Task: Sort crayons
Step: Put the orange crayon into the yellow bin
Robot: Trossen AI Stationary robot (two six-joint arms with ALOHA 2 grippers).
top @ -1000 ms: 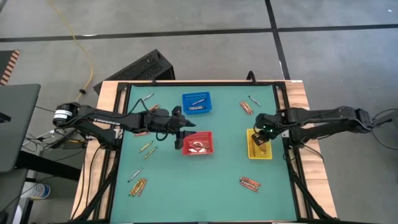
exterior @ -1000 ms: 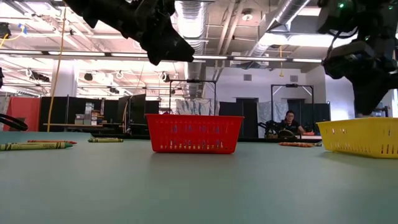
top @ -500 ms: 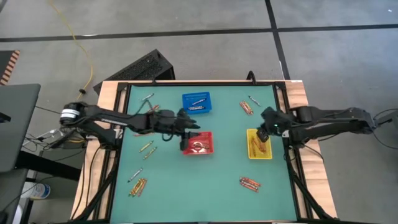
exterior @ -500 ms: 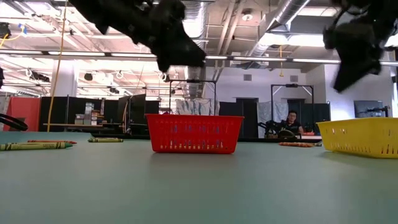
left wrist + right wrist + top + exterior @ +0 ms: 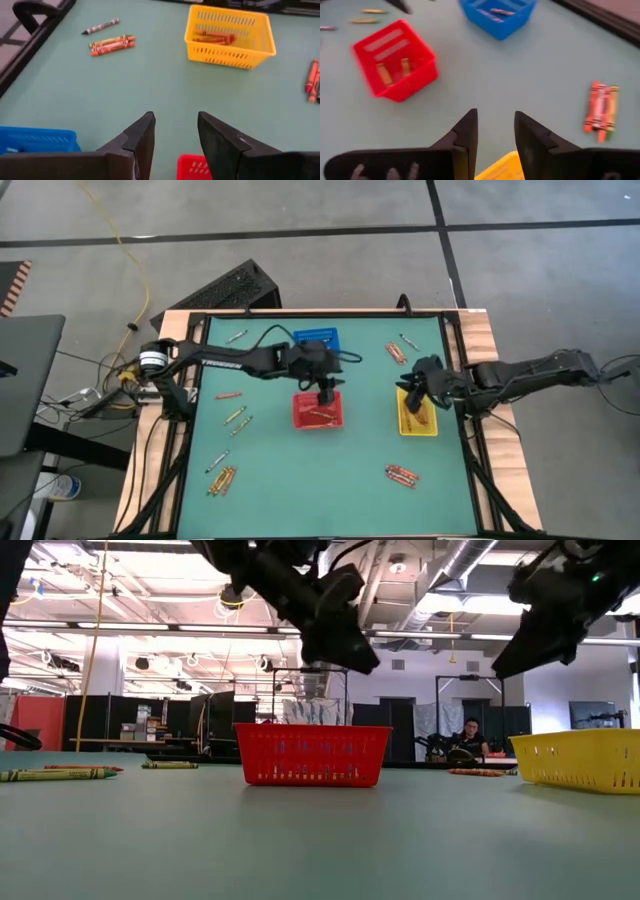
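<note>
The crayons lie in loose groups on the green table: near the left edge (image 5: 235,418), at the near left (image 5: 221,478), at the far right (image 5: 396,352) and at the near right (image 5: 402,474). Some lie in the red basket (image 5: 318,412), the yellow basket (image 5: 417,416) and the blue basket (image 5: 318,338). My left gripper (image 5: 325,390) hovers open and empty over the red basket's far edge; it also shows in the left wrist view (image 5: 176,135). My right gripper (image 5: 408,384) hovers open and empty over the yellow basket's far left corner; it also shows in the right wrist view (image 5: 496,132).
The three baskets stand mid-table, the blue one (image 5: 35,140) partly under my left arm. A raised dark rim (image 5: 200,320) frames the table. Bare green surface (image 5: 320,480) lies between the baskets and the near edge. A person (image 5: 463,738) sits far behind the table.
My left gripper has swung toward the table's right edge, from the red basket's left side to above its far edge. My right gripper has risen from the yellow basket and drawn a little toward the table's left and far side.
</note>
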